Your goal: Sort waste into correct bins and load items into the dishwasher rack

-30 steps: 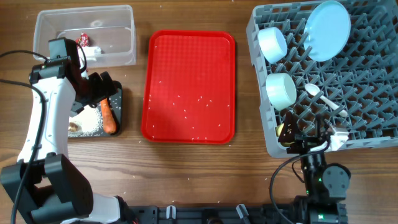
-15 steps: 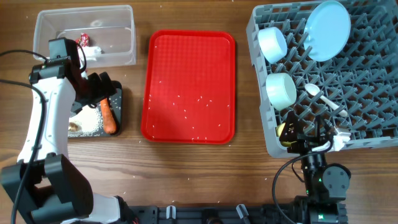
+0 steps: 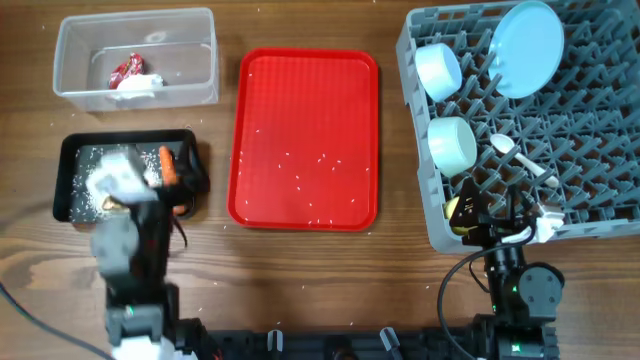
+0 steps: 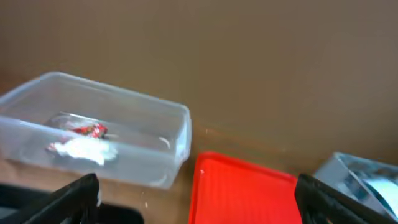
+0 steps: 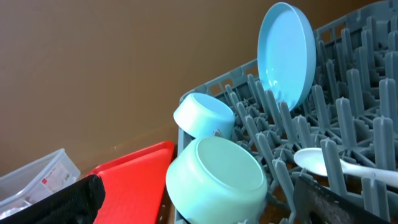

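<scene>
The red-and-white wrapper with tissue (image 3: 128, 72) lies in the clear tub (image 3: 190, 40), which also shows in the left wrist view (image 4: 168, 134). The carrot (image 3: 168, 163) and rice grains (image 3: 85, 170) lie in the black tray (image 3: 70, 145). The brown lump is partly hidden. My left gripper (image 3: 183, 185), blurred, hangs open and empty over the tray's right end (image 4: 196, 190). In the grey rack (image 3: 600, 150) are the plate (image 3: 527, 48), two bowls (image 3: 438, 70) (image 3: 452, 143), the spoon (image 3: 515, 155) and the yellow cup (image 3: 460, 212). My right gripper (image 3: 492, 215) is open and empty (image 5: 199, 190) at the rack's front edge.
The red serving tray (image 3: 250, 120) lies in the middle with scattered rice grains (image 3: 310, 175) on it. The left arm (image 3: 130, 255) stands at the front left. Bare wooden table lies between the tray and the rack.
My left arm has risen and turned, uncovering most of the black tray. The right arm has not moved.
</scene>
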`<state>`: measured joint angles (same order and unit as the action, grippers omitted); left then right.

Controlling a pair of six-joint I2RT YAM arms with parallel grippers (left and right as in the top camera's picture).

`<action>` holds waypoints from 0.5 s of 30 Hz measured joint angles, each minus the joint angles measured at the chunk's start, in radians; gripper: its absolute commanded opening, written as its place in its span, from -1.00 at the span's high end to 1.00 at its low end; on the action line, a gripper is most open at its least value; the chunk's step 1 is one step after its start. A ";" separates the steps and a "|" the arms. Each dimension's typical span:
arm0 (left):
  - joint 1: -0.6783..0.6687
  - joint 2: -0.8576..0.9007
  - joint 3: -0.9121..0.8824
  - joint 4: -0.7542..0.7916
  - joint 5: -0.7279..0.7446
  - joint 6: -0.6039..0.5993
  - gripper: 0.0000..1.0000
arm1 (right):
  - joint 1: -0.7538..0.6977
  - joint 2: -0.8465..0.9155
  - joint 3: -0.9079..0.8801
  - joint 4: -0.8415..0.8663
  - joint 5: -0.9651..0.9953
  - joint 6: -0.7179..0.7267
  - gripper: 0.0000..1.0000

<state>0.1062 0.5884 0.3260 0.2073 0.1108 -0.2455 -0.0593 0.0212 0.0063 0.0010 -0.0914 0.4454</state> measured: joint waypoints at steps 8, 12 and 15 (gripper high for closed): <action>-0.043 -0.416 -0.309 -0.012 0.011 0.000 -1.00 | 0.000 0.001 0.000 0.000 0.000 0.000 -0.99; -0.046 -0.544 -0.314 -0.222 0.011 0.000 -1.00 | 0.000 0.001 0.000 0.001 0.000 0.000 -0.99; -0.047 -0.571 -0.317 -0.267 0.010 0.000 -1.00 | 0.000 0.001 0.000 0.000 0.000 0.000 -1.00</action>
<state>0.0589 0.0177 0.0086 -0.0601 0.1211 -0.2455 -0.0593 0.0219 0.0063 0.0013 -0.0914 0.4454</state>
